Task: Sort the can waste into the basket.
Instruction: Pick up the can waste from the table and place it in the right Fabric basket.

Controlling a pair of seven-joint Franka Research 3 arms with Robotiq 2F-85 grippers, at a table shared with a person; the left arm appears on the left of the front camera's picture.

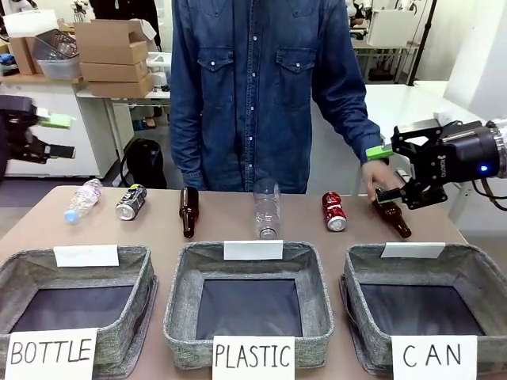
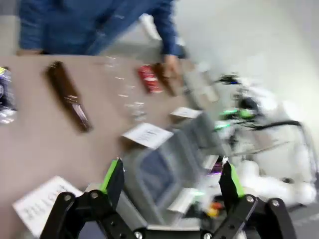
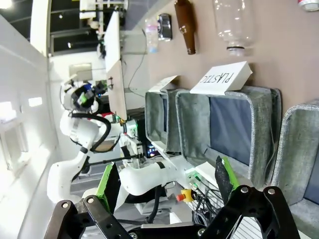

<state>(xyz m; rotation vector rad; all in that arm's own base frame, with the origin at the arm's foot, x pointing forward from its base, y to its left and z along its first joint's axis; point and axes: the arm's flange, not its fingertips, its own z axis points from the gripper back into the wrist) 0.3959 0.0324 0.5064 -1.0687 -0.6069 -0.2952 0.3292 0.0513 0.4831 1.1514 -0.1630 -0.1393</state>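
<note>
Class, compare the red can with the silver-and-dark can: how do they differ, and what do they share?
Colour: the red can is red and white; the silver-and-dark can is silver and black.
Place: the red can lies near the CAN basket; the silver-and-dark can lies behind the BOTTLE basket.
Neighbours: a brown bottle flanks the red can, a clear plastic bottle the silver-and-dark can.
Shared: both lie on their sides on the table.

BOTTLE label [image 1: 51, 354] on left basket [image 1: 133, 326], PLASTIC label [image 1: 253, 358] on middle basket [image 1: 181, 317], CAN label [image 1: 433, 356] on right basket [image 1: 354, 305]
</note>
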